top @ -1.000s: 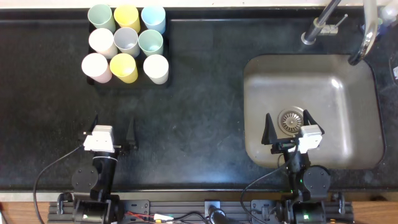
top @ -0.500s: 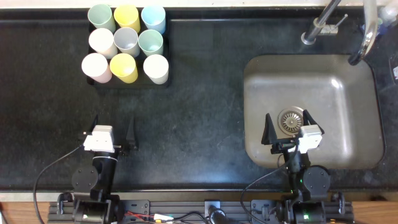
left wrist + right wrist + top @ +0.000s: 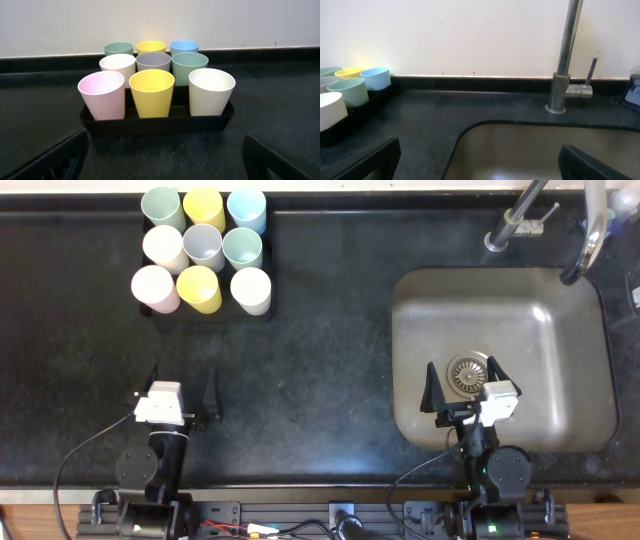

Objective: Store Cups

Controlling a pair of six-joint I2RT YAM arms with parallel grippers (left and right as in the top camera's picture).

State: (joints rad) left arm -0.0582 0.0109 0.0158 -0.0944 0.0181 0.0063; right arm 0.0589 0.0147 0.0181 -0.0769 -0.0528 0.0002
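Note:
A black tray (image 3: 209, 316) at the back left of the dark counter holds several upright cups in three rows. The front row is a pink cup (image 3: 154, 288), a yellow cup (image 3: 199, 288) and a cream cup (image 3: 251, 290); from the left wrist they are the pink cup (image 3: 102, 93), yellow cup (image 3: 151, 91) and cream cup (image 3: 211, 91) in the tray (image 3: 157, 123). My left gripper (image 3: 183, 391) stands open above the counter well in front of the tray, holding nothing. Over the sink's front part my right gripper (image 3: 464, 385) stands open and holds nothing.
A steel sink (image 3: 560, 310) with a drain (image 3: 467, 372) fills the right side. A tap (image 3: 520, 215) stands behind it, seen from the right wrist as a tall tap (image 3: 564, 60). The dark counter (image 3: 320, 350) lies between tray and sink. A white wall runs along the back.

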